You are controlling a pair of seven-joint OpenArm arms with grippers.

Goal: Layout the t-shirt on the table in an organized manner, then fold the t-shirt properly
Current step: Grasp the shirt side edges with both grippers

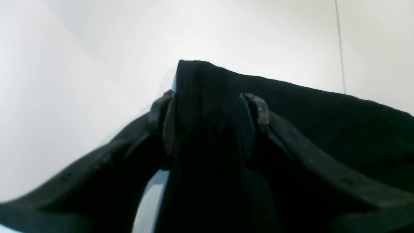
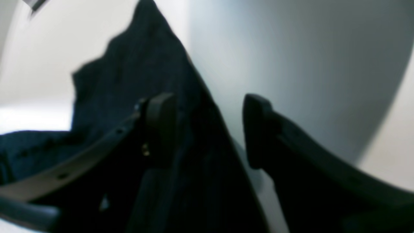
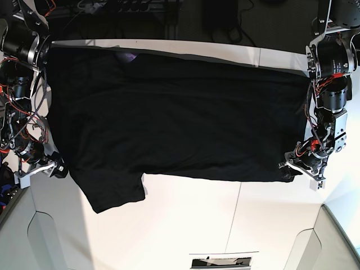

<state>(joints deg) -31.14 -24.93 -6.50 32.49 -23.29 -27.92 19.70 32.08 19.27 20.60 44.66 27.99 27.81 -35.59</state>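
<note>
The t-shirt (image 3: pixel 180 118) blankets the far table (image 3: pixel 185 225); the near half lies open.

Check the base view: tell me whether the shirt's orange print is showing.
No: the t-shirt shows only plain black cloth, with a small purple patch at its far edge.

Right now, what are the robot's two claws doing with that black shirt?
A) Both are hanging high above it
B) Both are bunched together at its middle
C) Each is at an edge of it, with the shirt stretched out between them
C: the t-shirt spreads wide between the arms, with the left gripper at one edge and the right gripper at the opposite edge.
</note>
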